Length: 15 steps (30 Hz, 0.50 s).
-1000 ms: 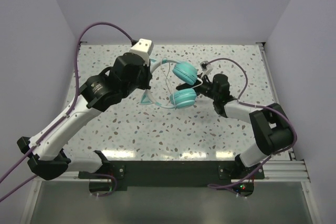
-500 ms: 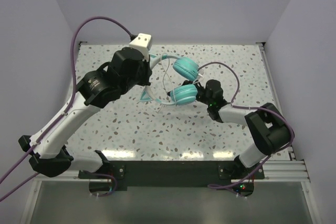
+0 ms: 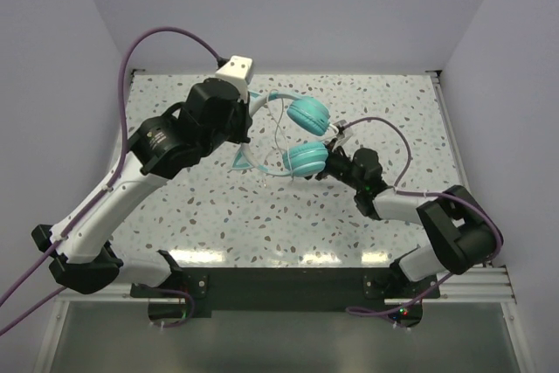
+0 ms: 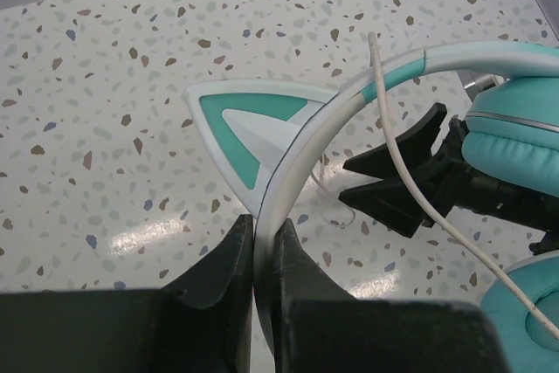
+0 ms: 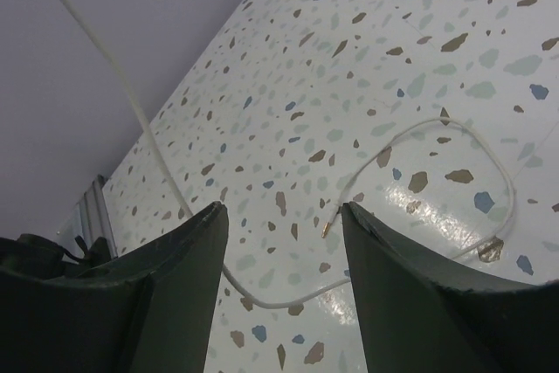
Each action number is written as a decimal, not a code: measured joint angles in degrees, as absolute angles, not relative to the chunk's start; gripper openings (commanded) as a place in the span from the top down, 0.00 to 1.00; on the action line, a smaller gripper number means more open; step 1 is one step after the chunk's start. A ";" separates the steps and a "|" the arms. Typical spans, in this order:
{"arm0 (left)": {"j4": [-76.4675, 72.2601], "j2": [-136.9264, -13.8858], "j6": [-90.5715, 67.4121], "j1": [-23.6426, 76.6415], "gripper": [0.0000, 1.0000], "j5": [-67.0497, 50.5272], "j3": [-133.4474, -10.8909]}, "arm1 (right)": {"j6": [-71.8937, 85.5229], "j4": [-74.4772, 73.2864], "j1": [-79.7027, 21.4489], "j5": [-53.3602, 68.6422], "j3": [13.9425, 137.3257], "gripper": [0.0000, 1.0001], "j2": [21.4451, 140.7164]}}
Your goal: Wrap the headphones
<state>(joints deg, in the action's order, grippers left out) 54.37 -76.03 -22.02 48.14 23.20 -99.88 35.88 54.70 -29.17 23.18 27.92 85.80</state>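
The headphones (image 3: 306, 159) sit a little toward 12 o'clock from the middle of the table (image 3: 262, 224), their two teal ear cups stacked one behind the other and the pale headband arching away toward 9 o'clock. One pointed cat ear (image 4: 240, 124) juts from the band just above the spot where the left gripper (image 4: 262, 229) has it. That gripper's fingers are clenched on the band's edge and hold it up off the surface. The nearer ear cup is clear of the table.

The thin cable (image 4: 397, 150) runs loose. It crosses the open space inside the headband, drops past the ear cups, and ends in a slack loop hanging in the air above the table. A turn of it shows over the band.

The right gripper (image 5: 281, 216) is at 3 o'clock of the nearer ear cup, close beside it. Its fingers are spread apart and grip nothing, and the cable hangs in the air beyond the gap between them.

By these views the wrapping is under way. The headphones are steadied, but the cable is only partly wound, so part of the job is left.
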 measured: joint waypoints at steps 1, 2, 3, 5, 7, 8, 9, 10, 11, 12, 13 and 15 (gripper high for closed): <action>54.41 -76.03 -22.02 48.14 1.00 23.20 -99.88 | 35.92 54.96 -29.17 22.98 27.59 0.41 84.95; 54.46 -76.05 -22.02 48.14 1.00 23.18 -99.88 | 35.92 55.11 -29.17 22.87 27.40 0.41 84.23; 54.50 -76.07 -22.02 48.14 1.00 23.18 -99.88 | 35.92 55.29 -29.17 22.63 27.29 0.42 83.61; 54.54 -76.12 -22.02 48.14 1.00 23.18 -99.88 | 35.88 55.31 -29.17 21.96 27.14 0.42 82.50; 54.54 -76.14 -22.04 48.14 1.00 23.16 -99.90 | 35.81 55.24 -29.17 21.47 26.92 0.42 81.67; 54.54 -76.16 -22.04 48.14 1.00 23.16 -99.92 | 35.77 55.24 -29.17 21.17 26.81 0.42 81.43; 54.54 -76.18 -22.04 48.14 1.00 23.16 -99.94 | 35.70 55.20 -29.17 20.45 26.63 0.42 81.17; 54.57 -76.25 -22.04 48.14 1.00 23.14 -99.98 | 35.59 55.07 -29.17 20.05 26.46 0.42 80.90; 54.54 -76.29 -22.04 48.14 1.00 23.11 -100.01 | 35.53 55.05 -29.17 20.03 26.33 0.42 80.79; 54.54 -76.34 -22.04 48.14 1.00 23.09 -100.05 | 35.51 54.92 -29.15 20.12 26.30 0.41 80.71; 54.54 -76.40 -22.04 48.14 1.00 23.00 -100.09 | 35.42 54.92 -29.15 20.36 26.30 0.41 80.71; 54.54 -76.49 -22.04 48.14 1.00 22.94 -100.09 | 35.20 54.72 -29.26 20.93 26.39 0.41 80.73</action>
<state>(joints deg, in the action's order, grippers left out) 54.54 -76.49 -22.04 48.14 22.94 -100.09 35.20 54.72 -29.26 20.93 26.39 80.73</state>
